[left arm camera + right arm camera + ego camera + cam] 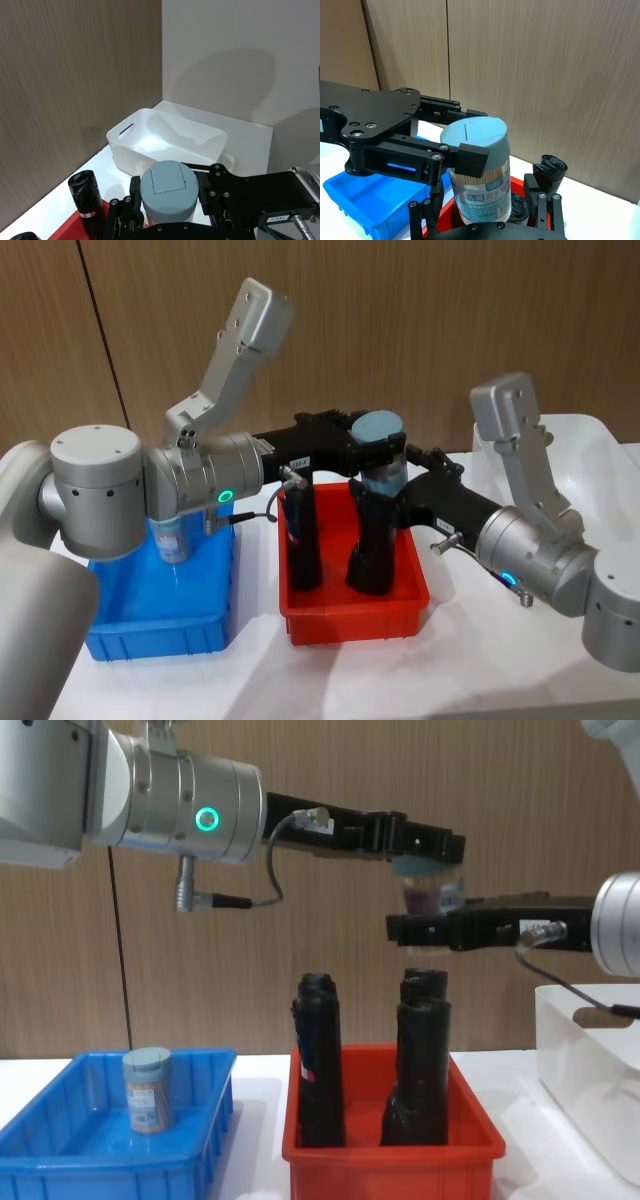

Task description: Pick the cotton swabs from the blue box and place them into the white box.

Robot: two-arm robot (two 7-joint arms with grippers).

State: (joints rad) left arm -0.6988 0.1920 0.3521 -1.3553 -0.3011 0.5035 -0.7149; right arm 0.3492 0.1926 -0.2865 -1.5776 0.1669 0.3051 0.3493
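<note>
A blue box (110, 1160) sits low down, far out to the left of the left claw. One spare swab jar (148, 1090) stands upright inside it, with its pale blue lid on top.

The left claw (428, 855) is up high, reaching over the middle. It is clenched on the held swab jar (482, 185), pinching it at the lid end. This jar stands straight up in the air.

Right under both claws is a red bin (390, 1160). Two tall black rolls (320, 1060) stand in it. The held swab jar is well above them and does not touch them.

The right claw (432, 930) reaches in from the right. It sits just under the left claw, around the bottom part of the same jar. It is open and loose, not squeezing the jar.

The white box (585, 1060) sits low down, to the right of the right claw.
</note>
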